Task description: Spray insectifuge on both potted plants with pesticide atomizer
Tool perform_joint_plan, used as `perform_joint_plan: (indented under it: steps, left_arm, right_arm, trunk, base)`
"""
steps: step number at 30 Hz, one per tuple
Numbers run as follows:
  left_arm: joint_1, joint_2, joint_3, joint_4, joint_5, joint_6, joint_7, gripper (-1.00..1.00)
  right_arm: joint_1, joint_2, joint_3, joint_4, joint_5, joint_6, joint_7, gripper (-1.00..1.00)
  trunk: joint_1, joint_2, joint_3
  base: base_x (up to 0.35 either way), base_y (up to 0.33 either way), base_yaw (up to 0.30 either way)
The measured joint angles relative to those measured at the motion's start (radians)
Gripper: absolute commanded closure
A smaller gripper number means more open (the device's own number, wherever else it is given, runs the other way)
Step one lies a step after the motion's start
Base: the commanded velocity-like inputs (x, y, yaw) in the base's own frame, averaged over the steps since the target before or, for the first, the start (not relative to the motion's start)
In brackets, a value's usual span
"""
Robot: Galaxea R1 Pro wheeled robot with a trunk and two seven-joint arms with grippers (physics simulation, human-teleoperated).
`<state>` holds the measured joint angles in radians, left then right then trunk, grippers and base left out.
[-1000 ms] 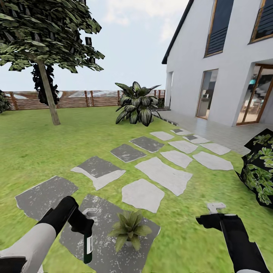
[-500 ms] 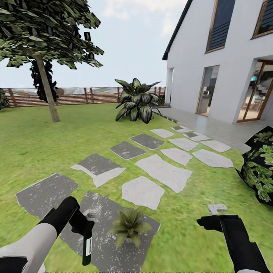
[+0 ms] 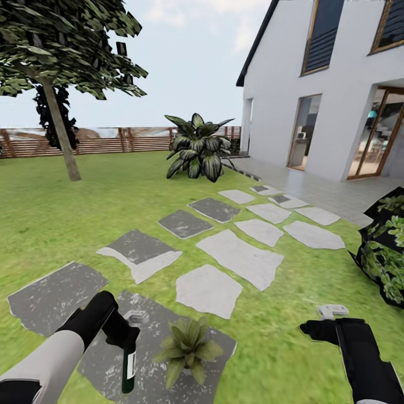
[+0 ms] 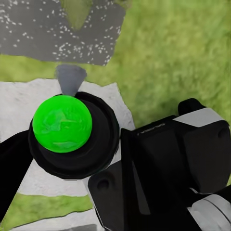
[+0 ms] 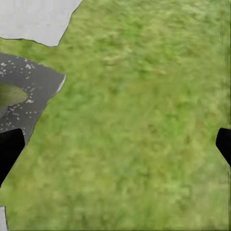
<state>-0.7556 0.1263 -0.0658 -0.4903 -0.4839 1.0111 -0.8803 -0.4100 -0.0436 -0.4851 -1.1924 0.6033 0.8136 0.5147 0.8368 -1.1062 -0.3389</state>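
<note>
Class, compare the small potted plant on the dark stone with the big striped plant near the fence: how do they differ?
The potted plant is a small, low green rosette on a speckled stepping stone; the striped plant is far bigger, darker, white-streaked, and stands on lawn. Both have pointed leaves.

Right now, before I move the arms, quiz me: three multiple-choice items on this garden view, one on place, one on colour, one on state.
1. The potted plant stands on: A) grass B) a speckled grey stepping stone C) the terrace.
2. The atomizer is: A) dark green B) red C) yellow.
3. The right tool is: A) shut on a leaf B) open C) shut on a pebble.

B: the stone lies under the plant.
A: the bottle in the left tool is dark green with a white label.
B: its fingertips stand wide apart.
</note>
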Motion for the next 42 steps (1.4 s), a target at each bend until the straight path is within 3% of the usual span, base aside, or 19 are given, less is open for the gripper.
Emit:
perform_joint_plan:
  steps: [8,20,42]
  left_arm:
    - [0.002,0.000,-0.052,0.000,0.000,0.000,0.001,1.00]
    - [0.038,0.002,-0.052,0.000,-0.001,-0.001,0.001,1.00]
    - [0.059,-0.001,-0.052,0.001,0.000,-0.001,0.001,1.00]
  right_arm:
    - [0.000,0.000,0.000,-0.040,0.001,0.016,0.000,-1.00]
    - [0.000,0.000,0.002,-0.034,0.001,0.015,0.000,-1.00]
    - [0.000,0.000,0.003,-0.033,0.003,0.014,0.000,-1.00]
  trunk:
    - [0.000,0.000,0.000]
    - [0.000,0.000,-0.003]
    - [0.000,0.000,-0.024]
  base:
    - [0.020,0.000,-0.294]
    - [0.000,0.000,-0.241]
    - [0.006,0.024,-0.009]
